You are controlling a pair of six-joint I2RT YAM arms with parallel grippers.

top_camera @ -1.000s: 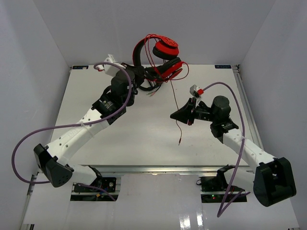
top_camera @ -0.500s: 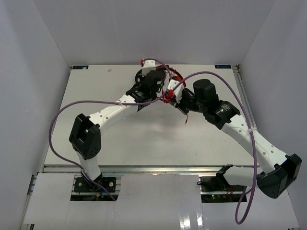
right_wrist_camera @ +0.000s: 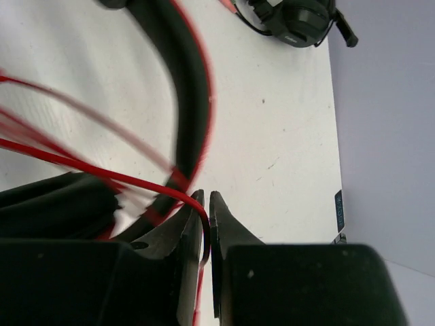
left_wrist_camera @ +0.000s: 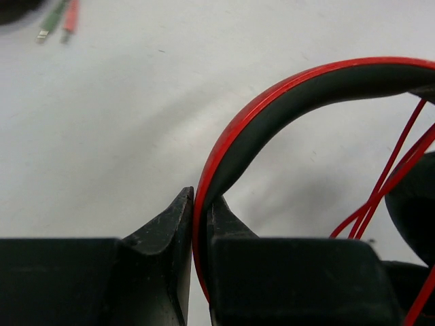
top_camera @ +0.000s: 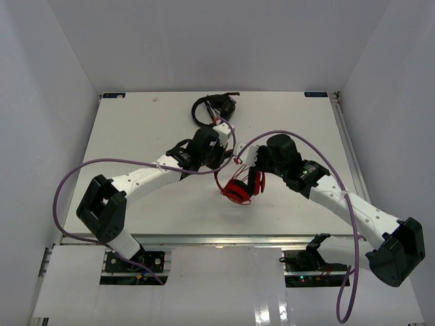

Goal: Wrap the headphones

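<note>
White walls enclose a white table [top_camera: 136, 129], and the red headphones [top_camera: 238, 191] are found near its middle, between the two arms. They do not rest on the surface but are held above it. A pair of black headphones [top_camera: 216, 105] lies well apart, at the far edge.

The left gripper [left_wrist_camera: 198, 204] is closed on the headband [left_wrist_camera: 292, 92], whose edge is pinched between the jaws. The right gripper [right_wrist_camera: 206, 200] is all but closed. The thin red cable [right_wrist_camera: 146, 185] is seen running into the slit between its jaws, so it is judged to be held there. Several strands of cable are seen crossing beside the band.

For a neat wrap, the band should be held steady by the left arm. The cable should be drawn lightly taut by the right, and each turn laid close beside the last, so that no slack is left to snag.
</note>
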